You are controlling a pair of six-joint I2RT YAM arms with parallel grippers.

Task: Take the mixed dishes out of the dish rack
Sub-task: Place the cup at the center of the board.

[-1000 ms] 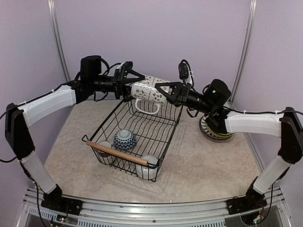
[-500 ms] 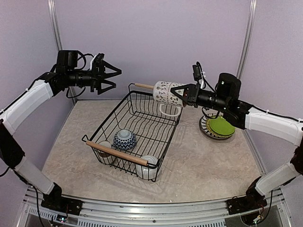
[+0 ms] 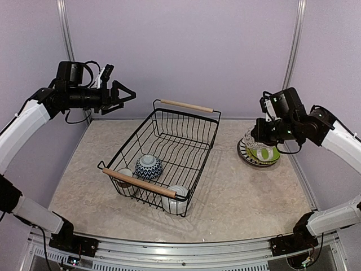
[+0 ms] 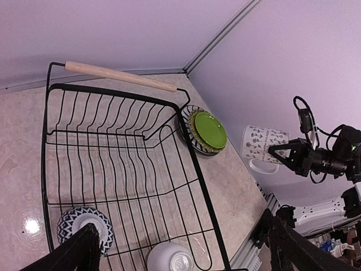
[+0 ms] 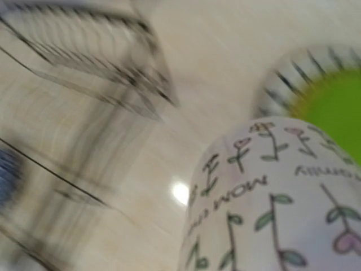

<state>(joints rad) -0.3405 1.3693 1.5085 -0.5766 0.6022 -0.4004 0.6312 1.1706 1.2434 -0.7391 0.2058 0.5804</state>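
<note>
The dish rack (image 3: 186, 105) was set in the middle of the table (image 3: 242, 197). A bowl (image 3: 148, 166) was placed in its near end, and a cup (image 3: 176, 199) in its near-right corner. A stack of plates (image 3: 260, 155) was laid right of the rack, and a mug (image 4: 262, 148) was held above that stack.

The left arm (image 3: 27, 121) and the right arm (image 3: 345, 144) are built the same way: long links in smooth white shells, joined by rounded black joints. Thin black cables (image 3: 73, 118) run in loose loops beside each black wrist. The left gripper (image 3: 127, 97) is black, with triangular open-frame fingers. A small green light (image 3: 274, 99) glows on the right wrist.
</note>
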